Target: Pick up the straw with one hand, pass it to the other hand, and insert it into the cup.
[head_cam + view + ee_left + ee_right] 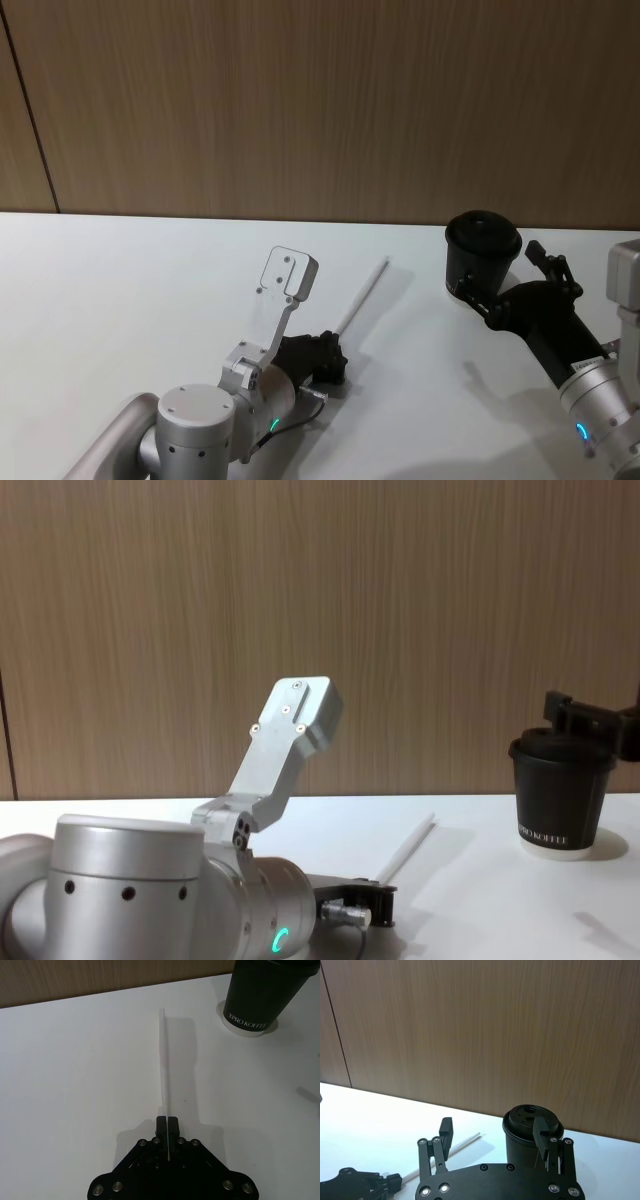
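White plastic, thin and straight as a rod: the straw (pixel 163 1060), nipped at its near end by the left pincer (pixel 165 1122), pads shut tight on it. Far tip aimed forward toward the cup (pixel 260 995) and raised off the pale, smooth desk (pixel 75 1085), to judge by the shadow cast beside it.

Cup upright on the desk, ahead and to the right. Matte black paper wall with small white lettering, a white foot rim, and a black plastic lid with a small hole near its far edge. Right pincer (pixel 493 1129) just beside the cup, spread wide, holding nothing; touching the lid or not, hard to tell.

Likely trouble from here:
- A grip far out at one end, leaving the long, slick tube free to swing or slip during the hand-over.
- So narrow a target, easy to miss with a close made slightly off-line.
- A light, tall cup, easily tipped by a careless sweep of the nearby finger.
- Later, a small lid hole and a slender tip, prone to skid across the plastic or buckle under a skewed push.
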Controlling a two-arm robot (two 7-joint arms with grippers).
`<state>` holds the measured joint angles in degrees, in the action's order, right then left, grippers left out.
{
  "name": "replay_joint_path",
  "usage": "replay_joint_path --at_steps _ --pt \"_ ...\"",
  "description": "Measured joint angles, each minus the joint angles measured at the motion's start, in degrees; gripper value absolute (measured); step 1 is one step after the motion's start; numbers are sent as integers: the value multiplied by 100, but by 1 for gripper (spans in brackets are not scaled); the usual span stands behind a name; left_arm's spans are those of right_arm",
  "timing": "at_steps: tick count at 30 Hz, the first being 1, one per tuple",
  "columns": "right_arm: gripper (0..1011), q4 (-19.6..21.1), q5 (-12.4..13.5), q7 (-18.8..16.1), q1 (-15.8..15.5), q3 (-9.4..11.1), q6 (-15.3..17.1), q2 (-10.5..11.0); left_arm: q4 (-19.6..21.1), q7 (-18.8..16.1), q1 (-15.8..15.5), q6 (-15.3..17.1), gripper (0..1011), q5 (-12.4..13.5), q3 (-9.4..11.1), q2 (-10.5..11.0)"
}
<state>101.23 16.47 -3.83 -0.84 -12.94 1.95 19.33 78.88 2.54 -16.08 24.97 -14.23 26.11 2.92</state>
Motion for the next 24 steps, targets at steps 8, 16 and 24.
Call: replay_joint_path --at_steps 8,16,24 --pt "1001 0 0 0 0 0 0 0 34 58 -11 -2 22 73 30 43" --pt "1001 0 0 0 0 0 0 0 129 182 8 -172 21 178 99 156" --pt "1001 0 0 0 0 0 0 0 316 315 30 -450 21 291 157 249"
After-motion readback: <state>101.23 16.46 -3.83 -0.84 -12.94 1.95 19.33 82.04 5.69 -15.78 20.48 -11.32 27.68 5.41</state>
